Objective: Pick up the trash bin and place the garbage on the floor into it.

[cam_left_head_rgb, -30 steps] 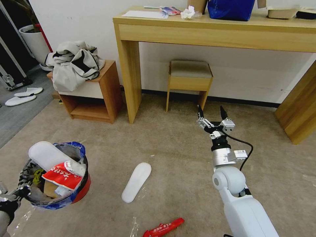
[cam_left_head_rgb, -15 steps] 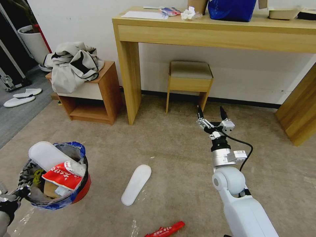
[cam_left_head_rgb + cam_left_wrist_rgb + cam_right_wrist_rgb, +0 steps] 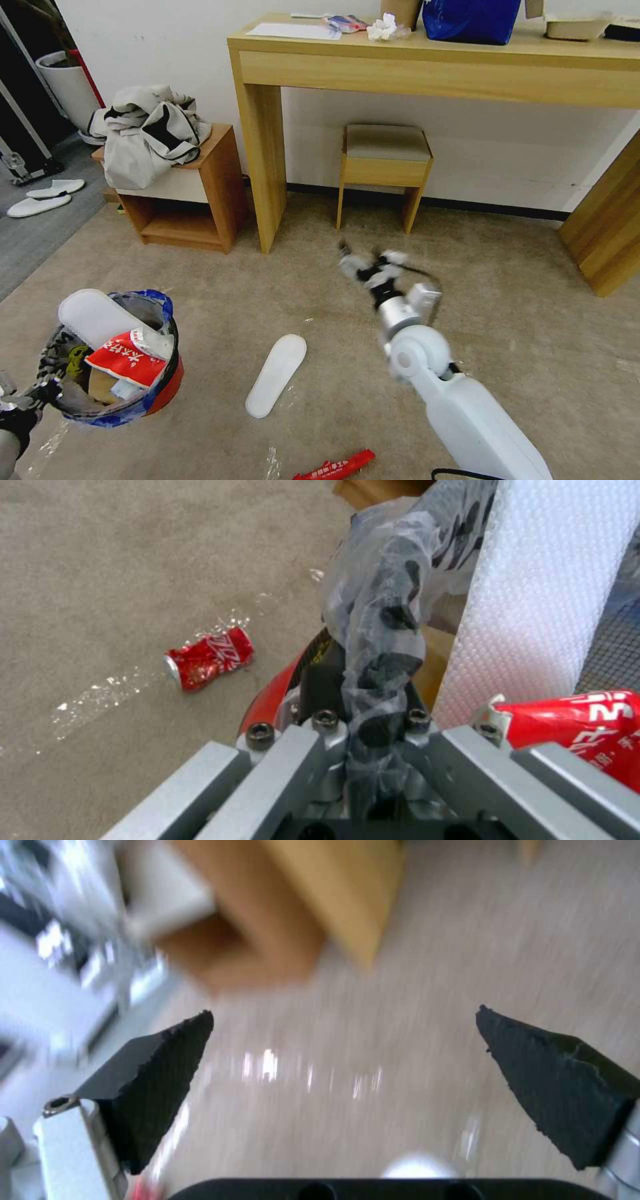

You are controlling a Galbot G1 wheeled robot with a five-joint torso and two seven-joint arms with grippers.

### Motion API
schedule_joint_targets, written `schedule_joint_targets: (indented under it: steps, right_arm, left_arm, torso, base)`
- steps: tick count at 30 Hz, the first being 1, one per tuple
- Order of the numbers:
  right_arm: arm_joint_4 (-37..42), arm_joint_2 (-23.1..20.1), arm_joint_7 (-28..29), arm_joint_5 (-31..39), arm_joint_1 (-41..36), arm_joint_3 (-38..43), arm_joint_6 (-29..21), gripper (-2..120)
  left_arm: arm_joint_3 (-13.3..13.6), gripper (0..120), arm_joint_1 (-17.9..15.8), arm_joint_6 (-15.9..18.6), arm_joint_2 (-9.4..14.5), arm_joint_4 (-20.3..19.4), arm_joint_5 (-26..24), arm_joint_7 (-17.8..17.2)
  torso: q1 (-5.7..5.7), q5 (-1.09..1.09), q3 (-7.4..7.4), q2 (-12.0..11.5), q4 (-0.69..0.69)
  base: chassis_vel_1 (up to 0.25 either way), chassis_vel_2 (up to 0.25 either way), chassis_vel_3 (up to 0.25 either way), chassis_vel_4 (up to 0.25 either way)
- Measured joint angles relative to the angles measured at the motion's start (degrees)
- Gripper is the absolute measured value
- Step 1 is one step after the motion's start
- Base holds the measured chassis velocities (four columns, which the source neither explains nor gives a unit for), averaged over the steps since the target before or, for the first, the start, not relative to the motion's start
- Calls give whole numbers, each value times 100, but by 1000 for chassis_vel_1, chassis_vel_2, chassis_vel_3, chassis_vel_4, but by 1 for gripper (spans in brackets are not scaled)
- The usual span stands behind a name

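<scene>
Head view, right gripper [image 3: 369, 260] (fingers wide) past white slipper [image 3: 276, 373], left gripper [image 3: 373, 715] clamps trash bin [image 3: 163, 380] rim.

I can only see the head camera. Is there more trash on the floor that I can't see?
Observer: Yes, a crushed red can lies on the carpet near the trash bin.
Operator: Is the left hand really holding the bin?
Observer: The left gripper is clamped on its bag-covered rim.
Operator: And the right one?
Observer: The right gripper has its fingers wide apart, with nothing between them.
</scene>
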Motion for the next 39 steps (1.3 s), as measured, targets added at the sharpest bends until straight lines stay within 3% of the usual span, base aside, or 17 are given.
schedule_joint_targets:
  steps: [6, 7, 9, 11, 17, 24, 39]
  right_arm:
    - [-541, 290, 186, 795, 428, -370, -805, 100]
    - [-741, 388, 365, 1175, 575, -368, -1208, 100]
    - [-793, 417, 440, 1292, 612, -361, -1339, 100]
    - [-933, 511, 779, 1736, 686, -267, -1858, 100]
    - [-920, 562, 1260, 2123, 612, -161, -2389, 100]
    - [-952, 627, 1817, 2518, 583, -85, -2840, 100]
    - [-1500, 805, 1991, 2343, 476, -138, -2829, 100]
  left_arm:
    - [3, 1, 26, 5, 31, 39, 22, -16]
    - [7, 1, 35, 5, 33, 63, 48, -17]
    - [10, 1, 34, 5, 33, 72, 54, -18]
    - [26, 1, 23, 5, 18, 100, 78, -16]
    - [18, 1, 55, 5, 64, 119, 89, -14]
    - [27, 1, 63, 6, 98, 119, 90, -23]
    - [53, 1, 89, 6, 101, 157, 120, -27]
  torso:
    - [0, 0, 0, 0, 1]
    - [0, -1, 0, 0, 1]
    - [0, -1, 0, 0, 1]
    - [0, -1, 0, 0, -1]
    - [0, 0, 0, 0, -1]
    - [0, 0, 0, 0, -1]
    - [0, 0, -1, -1, 0]
  base:
    - [0, 0, 0, 0]
    - [0, 0, 0, 0]
    - [0, 0, 0, 0]
    - [0, 0, 0, 0]
    - [0, 0, 0, 0]
    - [0, 0, 0, 0]
    - [0, 0, 0, 0]
